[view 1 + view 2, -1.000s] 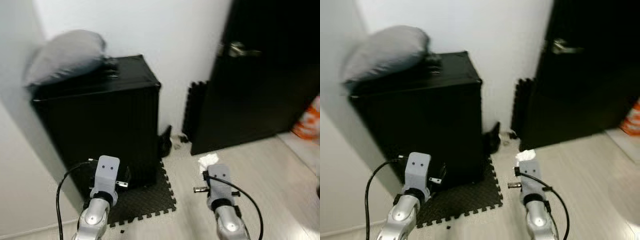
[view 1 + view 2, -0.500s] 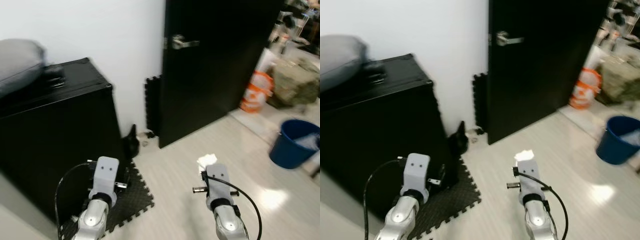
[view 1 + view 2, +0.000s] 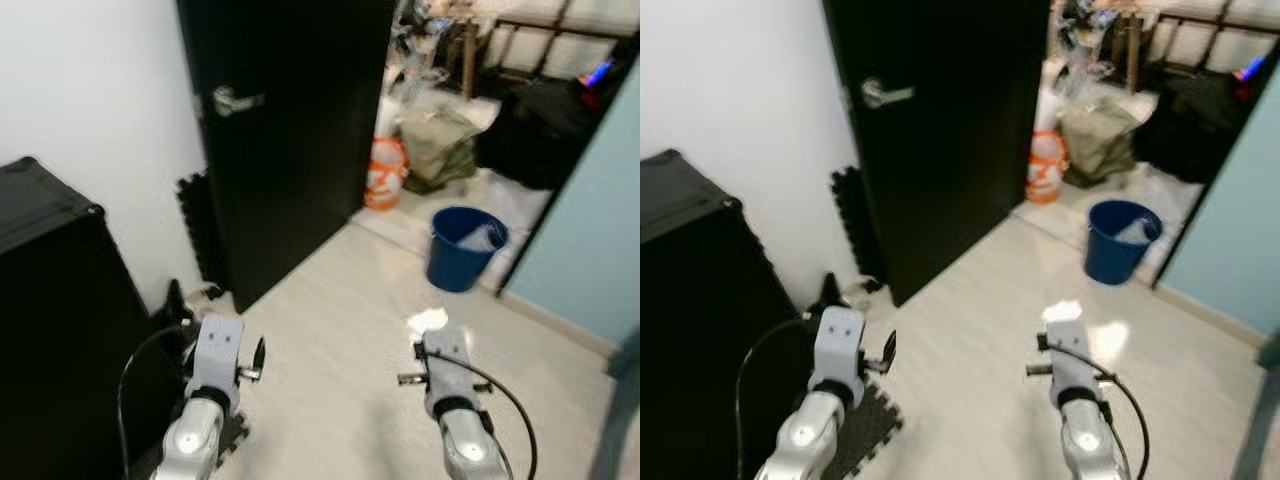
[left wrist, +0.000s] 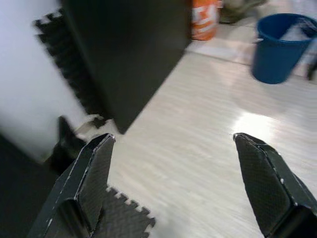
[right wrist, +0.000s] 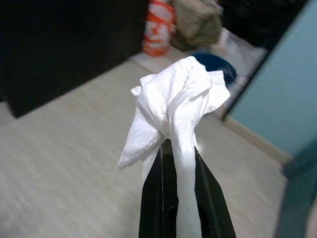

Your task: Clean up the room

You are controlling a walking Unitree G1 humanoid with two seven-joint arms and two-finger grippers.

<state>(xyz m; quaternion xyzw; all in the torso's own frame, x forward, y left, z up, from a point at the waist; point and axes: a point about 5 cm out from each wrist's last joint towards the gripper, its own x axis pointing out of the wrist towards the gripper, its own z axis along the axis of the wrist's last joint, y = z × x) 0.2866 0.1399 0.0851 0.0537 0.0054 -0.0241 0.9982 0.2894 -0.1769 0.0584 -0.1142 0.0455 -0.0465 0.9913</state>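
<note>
Leftmost, a black cabinet (image 3: pixel 40 330) against the white wall, a foam floor mat (image 3: pixel 855 430) at its foot.

Left gripper (image 4: pixel 181 186): fingers spread wide, holding nothing, carried low over the pale floor (image 3: pixel 330 340); judged idle.

Black door (image 3: pixel 290 120), standing open, with more foam mat pieces (image 3: pixel 195 225) leaning between it and the wall.

Right gripper (image 5: pixel 176 198): fingers pressed together on a crumpled white tissue (image 5: pixel 173 106), which stands up above the fingertips. Held out ahead, probably for carrying to a bin.

Blue bucket (image 3: pixel 465 245): on the floor at the doorway, well apart from the tissue, some pale waste already inside; the likely drop point.

Beyond it, an orange-and-white bag (image 3: pixel 383 172) and an olive bundle (image 3: pixel 440 140).
</note>
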